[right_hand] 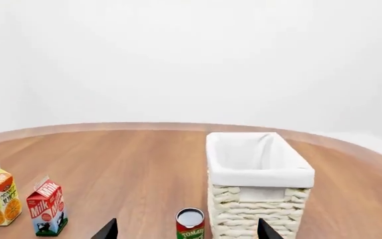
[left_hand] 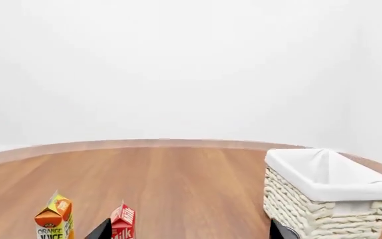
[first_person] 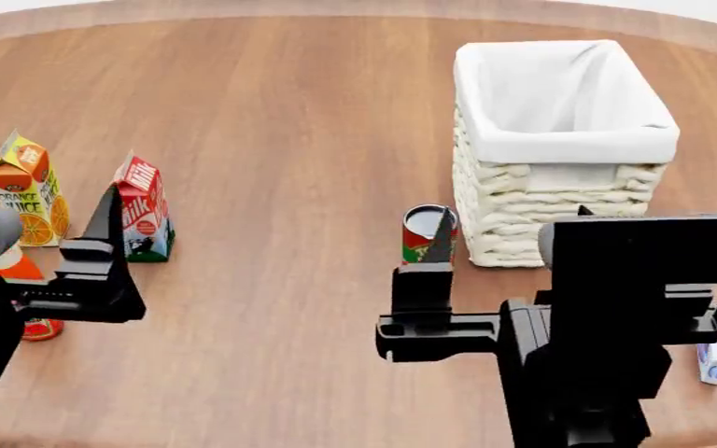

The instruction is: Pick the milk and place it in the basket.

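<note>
We find the milk (first_person: 143, 209) upright on the wooden table (first_person: 284, 140), toward the left side of the head view, untouched by either arm. The orange juice carton (first_person: 29, 190) stands just beside it, further left, with a narrow gap between the two. A red-based object (first_person: 31, 325) sits nearer the robot on that side, mostly hidden behind the left arm; we cannot identify it.

The basket (first_person: 563, 145) stands well apart from the milk, on the right half of the table, its white liner folded over the rim and its interior showing only cloth. A tomato can (first_person: 428, 233) stands upright just beside the basket's near left corner. A small blue-and-white box (first_person: 711, 360) lies near the table's edge on the far right, partly hidden by the right arm.

The left gripper (first_person: 41, 215) hovers above the table on the near side of the two cartons, holding nothing. In the left wrist view its two dark fingertips (left_hand: 100, 230) stand widely spread, and the milk (left_hand: 123, 222) appears just beside one of them. The right gripper (first_person: 508, 233) hovers on the near side of the can and basket, also holding nothing; in the right wrist view its fingertips (right_hand: 107, 230) are likewise spread wide, the can (right_hand: 190, 224) showing between them.
</note>
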`<state>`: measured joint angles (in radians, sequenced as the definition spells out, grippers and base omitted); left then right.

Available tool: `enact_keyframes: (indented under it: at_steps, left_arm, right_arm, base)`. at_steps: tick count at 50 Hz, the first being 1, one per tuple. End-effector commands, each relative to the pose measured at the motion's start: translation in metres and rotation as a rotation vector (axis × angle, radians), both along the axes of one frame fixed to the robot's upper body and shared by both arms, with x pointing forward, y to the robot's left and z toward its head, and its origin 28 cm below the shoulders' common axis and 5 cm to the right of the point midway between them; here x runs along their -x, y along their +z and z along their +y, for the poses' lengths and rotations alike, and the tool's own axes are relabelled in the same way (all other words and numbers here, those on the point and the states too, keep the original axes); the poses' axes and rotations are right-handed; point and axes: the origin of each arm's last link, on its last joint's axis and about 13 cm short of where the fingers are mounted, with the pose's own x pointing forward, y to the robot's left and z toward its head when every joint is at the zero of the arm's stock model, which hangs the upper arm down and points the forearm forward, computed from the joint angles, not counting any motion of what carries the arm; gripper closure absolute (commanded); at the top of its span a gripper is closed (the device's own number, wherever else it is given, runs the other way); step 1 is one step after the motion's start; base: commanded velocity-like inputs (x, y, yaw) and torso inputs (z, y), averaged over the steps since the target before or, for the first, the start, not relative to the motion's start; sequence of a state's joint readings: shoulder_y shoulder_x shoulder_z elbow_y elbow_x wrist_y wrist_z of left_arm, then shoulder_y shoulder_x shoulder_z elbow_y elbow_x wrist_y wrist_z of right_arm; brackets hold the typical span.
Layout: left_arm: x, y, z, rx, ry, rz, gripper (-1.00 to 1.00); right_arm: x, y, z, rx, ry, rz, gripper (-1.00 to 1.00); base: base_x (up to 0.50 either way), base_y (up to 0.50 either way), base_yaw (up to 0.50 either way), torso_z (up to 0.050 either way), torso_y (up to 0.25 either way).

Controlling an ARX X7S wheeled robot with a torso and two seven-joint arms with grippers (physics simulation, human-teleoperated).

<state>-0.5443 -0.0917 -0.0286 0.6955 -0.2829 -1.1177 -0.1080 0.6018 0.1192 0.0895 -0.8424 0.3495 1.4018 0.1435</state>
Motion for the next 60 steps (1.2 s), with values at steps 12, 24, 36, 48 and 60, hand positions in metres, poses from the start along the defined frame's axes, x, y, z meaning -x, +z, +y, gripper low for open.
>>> enact_keyframes:
  at_steps: [12, 24, 36, 48, 60]
  left_arm:
    - [0.0056, 0.0181, 0.0020, -0.012, -0.013, -0.018, -1.00]
    - [0.0027, 0.0161, 0.0032, -0.015, -0.006, -0.012, -1.00]
    - [0.0027, 0.0161, 0.0037, -0.014, -0.004, -0.013, -1.00]
    - [0.0018, 0.0163, 0.0037, -0.014, -0.005, -0.011, -1.00]
    - [0.0023, 0.0172, 0.0045, -0.019, -0.004, -0.013, -1.00]
  right_arm:
    - [0.0087, 0.0181, 0.0003, 0.040, -0.023, -0.021, -1.00]
    - [0.0028, 0.0136, 0.0011, 0.049, -0.048, -0.008, -1.00]
    - [0.0035, 0.0148, 0.0030, 0.041, -0.009, -0.004, -1.00]
    - [0.0021, 0.0156, 0.0036, 0.048, 0.002, 0.002, -1.00]
    - [0.0028, 0.0148, 0.0049, 0.055, 0.018, 0.005, -1.00]
  base:
    - [0.00, 0.50, 0.00, 0.000, 0.000]
    - [0.00, 0.33, 0.00, 0.000, 0.000]
    - [0.31, 0.00, 0.00, 0.000, 0.000]
    - [0.50, 0.00, 0.00, 0.000, 0.000]
    - [0.50, 0.00, 0.00, 0.000, 0.001]
